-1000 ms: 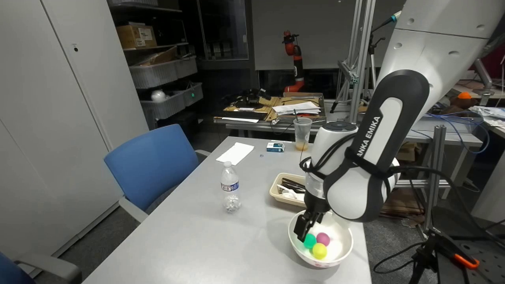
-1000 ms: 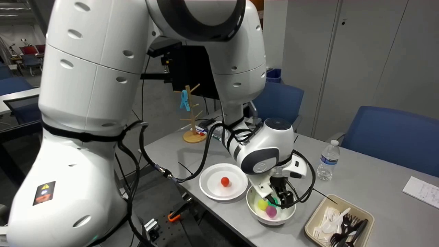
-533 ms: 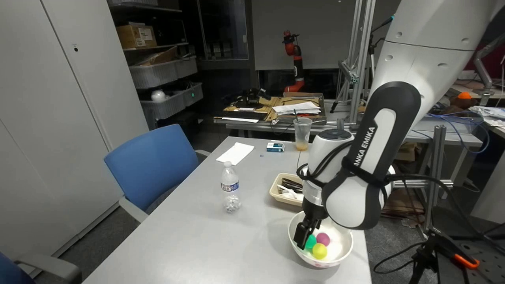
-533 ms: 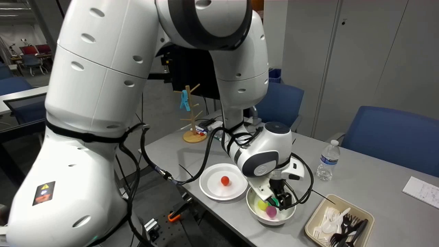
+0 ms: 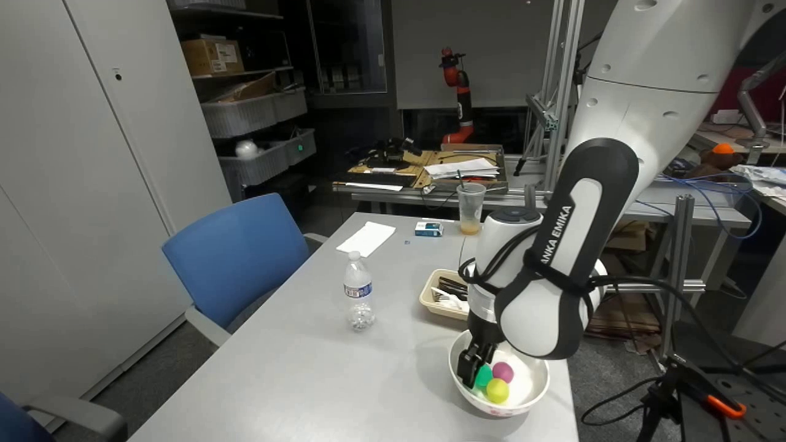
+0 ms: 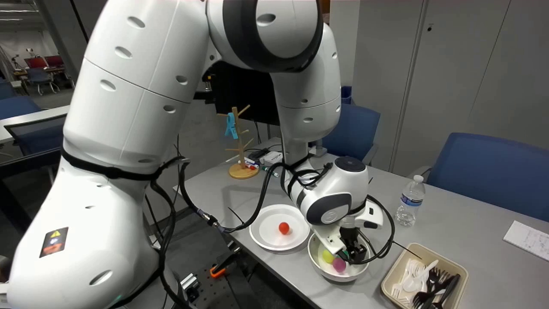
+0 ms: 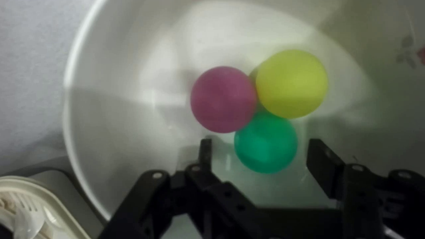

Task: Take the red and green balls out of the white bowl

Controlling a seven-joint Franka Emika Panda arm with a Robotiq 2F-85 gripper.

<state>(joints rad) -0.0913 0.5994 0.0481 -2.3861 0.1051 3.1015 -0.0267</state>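
Observation:
The green ball [image 7: 265, 146] lies in the white bowl [image 7: 106, 132], touching the purple-pink ball [image 7: 223, 99] and yellow ball [image 7: 292, 83]. The green ball [image 5: 484, 376] and bowl [image 5: 529, 371] also show in an exterior view. The red ball [image 6: 284, 228] lies outside the bowl, on a white plate. My gripper [image 7: 259, 147] is open inside the bowl, pointing down, its fingers on either side of the green ball with gaps at both sides. The gripper [image 6: 357, 256] hides most of the green ball in an exterior view.
The white plate [image 6: 263, 240] stands beside the bowl. A beige utensil tray [image 6: 388, 274] stands close on the bowl's other side. A water bottle [image 5: 358, 291] stands upright on the table. A wooden stand [image 6: 242, 171] with pens is farther back.
My gripper has moved lower into the bowl, down around the green ball, fingers still apart. The red ball has shifted very slightly on the plate. The balls in the bowl look unmoved.

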